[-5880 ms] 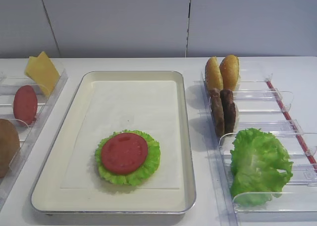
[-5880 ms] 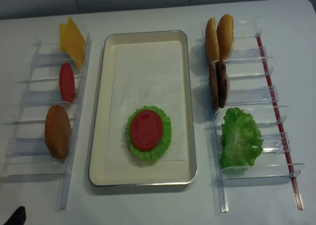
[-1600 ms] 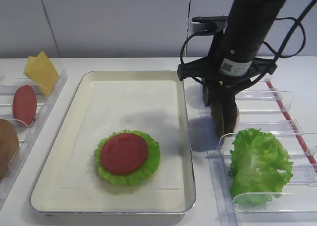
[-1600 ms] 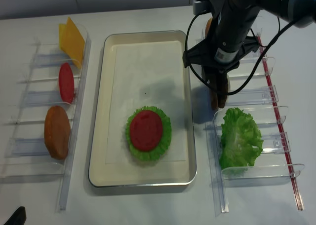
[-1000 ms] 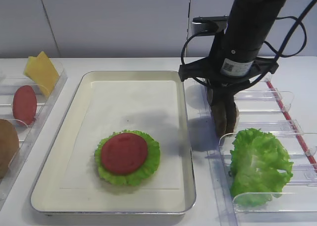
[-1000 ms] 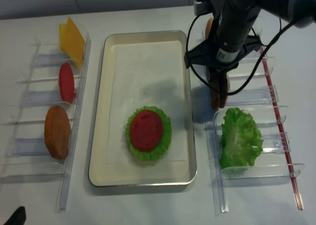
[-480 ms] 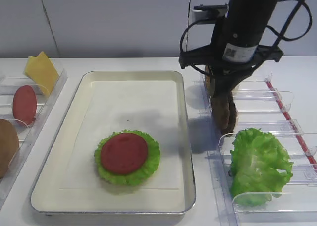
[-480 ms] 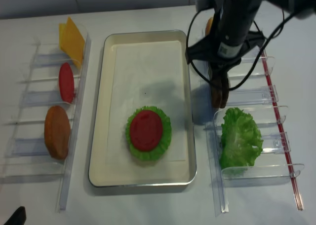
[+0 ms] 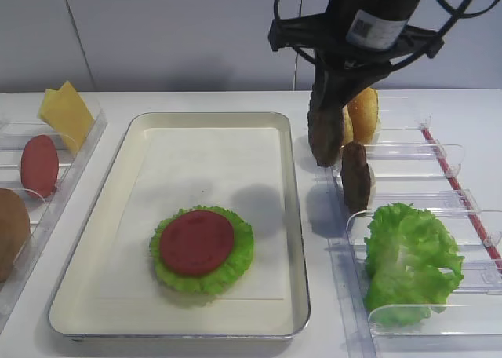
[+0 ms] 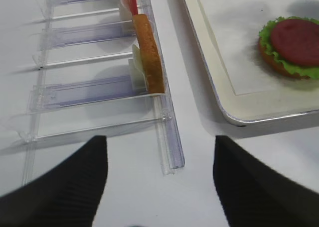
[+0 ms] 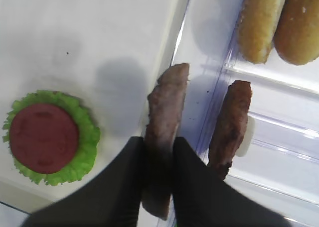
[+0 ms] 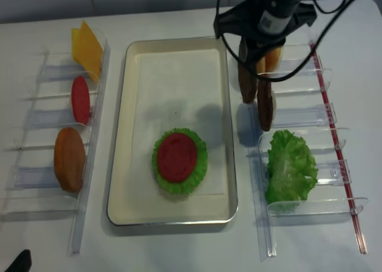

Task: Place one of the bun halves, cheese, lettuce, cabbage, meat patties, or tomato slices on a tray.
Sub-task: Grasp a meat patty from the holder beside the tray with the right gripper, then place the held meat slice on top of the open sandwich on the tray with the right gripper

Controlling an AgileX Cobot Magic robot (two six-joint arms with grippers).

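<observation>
My right gripper (image 11: 159,155) is shut on a dark brown meat patty (image 9: 324,134), held on edge in the air above the gap between the tray's right rim (image 9: 296,217) and the right rack. A second meat patty (image 9: 357,176) stands in that rack, just right of the held one. On the tray's paper lies a tomato slice (image 9: 196,242) on a frilly lettuce leaf (image 9: 241,262). My left gripper (image 10: 159,187) is open over bare table by the front end of the left rack, holding nothing.
The clear right rack (image 9: 439,150) also holds two bun halves (image 9: 363,111) at the back and loose lettuce (image 9: 412,256) in front. The left rack (image 12: 89,164) holds cheese (image 9: 67,115), a tomato slice (image 9: 39,166) and a bun half (image 10: 147,53).
The right gripper has lifted one meat patty up out of the rack and carried it a little left toward the tray. The other patty stays in the rack.
</observation>
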